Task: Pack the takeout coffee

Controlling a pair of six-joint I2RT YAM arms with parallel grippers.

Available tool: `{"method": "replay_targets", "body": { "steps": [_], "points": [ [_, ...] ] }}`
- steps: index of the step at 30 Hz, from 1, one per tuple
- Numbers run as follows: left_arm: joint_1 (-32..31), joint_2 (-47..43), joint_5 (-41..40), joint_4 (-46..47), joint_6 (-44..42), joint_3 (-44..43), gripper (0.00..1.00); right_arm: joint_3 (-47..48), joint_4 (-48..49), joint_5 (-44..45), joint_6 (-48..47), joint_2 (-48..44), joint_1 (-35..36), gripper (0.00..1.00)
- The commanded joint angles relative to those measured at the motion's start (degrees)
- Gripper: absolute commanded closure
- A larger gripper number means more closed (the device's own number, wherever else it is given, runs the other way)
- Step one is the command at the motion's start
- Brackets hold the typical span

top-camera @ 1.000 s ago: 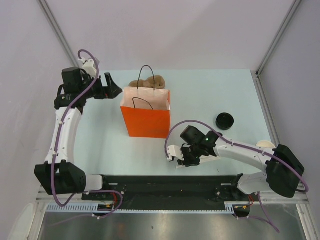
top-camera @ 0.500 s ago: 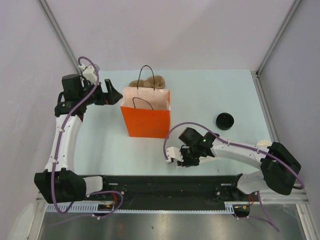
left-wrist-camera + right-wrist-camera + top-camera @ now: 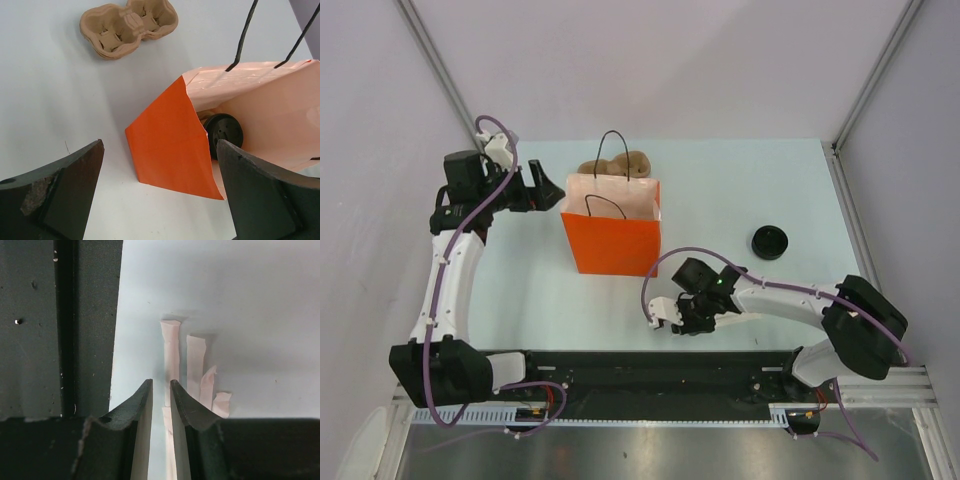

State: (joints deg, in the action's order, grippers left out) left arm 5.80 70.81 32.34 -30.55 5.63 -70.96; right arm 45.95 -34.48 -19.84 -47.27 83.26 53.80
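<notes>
Since a second ago, the left arm has kept its tool (image 3: pixel 550 192) beside the upper left rim of the orange paper bag (image 3: pixel 612 245). The right arm has lowered its tool (image 3: pixel 161 385) a little by the near edge of the table (image 3: pixel 740 190).

The bag stands upright and open near the middle of the table, its two black cord handles sticking up. Inside it, the left wrist view shows the takeout coffee (image 3: pixel 225 134): a round black lid faces the opening, with a bit of tan cup behind it, low against the bag's left wall. A tan pulp cup carrier (image 3: pixel 129 27) lies on the table just behind the bag, with nothing in its pockets. A loose black lid (image 3: pixel 769 242) sits on the table well to the right of the bag.

The left arm reaches up the left side and bends in toward the bag. Its tool is spread wide, holds nothing and hovers just beside the rim, with the coffee below and ahead of it inside the bag.

The right arm stretches low across the front, well apart from the bag and the coffee. Its jaws are narrow, over a cluster of white paper packets (image 3: pixel 196 360) beside a black strip (image 3: pixel 90 315). One packet lies in line with the gap, but I cannot tell whether it is pinched.
</notes>
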Motion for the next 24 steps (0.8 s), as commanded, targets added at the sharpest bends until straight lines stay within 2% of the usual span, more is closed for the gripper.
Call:
{"method": "replay_targets", "body": {
  "steps": [1, 8, 15, 18, 24],
  "points": [
    [0.7, -1.02, 1.94, 1.98, 0.79, 0.56, 0.0, -0.08, 2.31, 0.41, -0.99, 0.93, 1.04, 0.75],
    [1.14, -0.93, 2.29, 2.33, 0.79, 1.52, 0.01, -0.6, 5.12, 2.51, 0.51, 3.22, 2.8, 0.78],
    [1.49, -0.76, 2.29, 1.81, -0.09, 1.7, 0.0, -0.52, 6.01, 3.93, 1.3, 4.28, 3.5, 0.9],
    [1.84, -0.67, 2.73, 1.72, -0.27, 1.79, 0.01, 1.06, 3.11, 1.82, 2.0, 3.31, 3.59, 1.0],
    [1.84, -0.32, 3.34, 1.63, -0.27, 1.79, 0.0, 3.79, -3.22, -4.5, 2.09, 0.15, 2.1, 1.0]
  ]
}}
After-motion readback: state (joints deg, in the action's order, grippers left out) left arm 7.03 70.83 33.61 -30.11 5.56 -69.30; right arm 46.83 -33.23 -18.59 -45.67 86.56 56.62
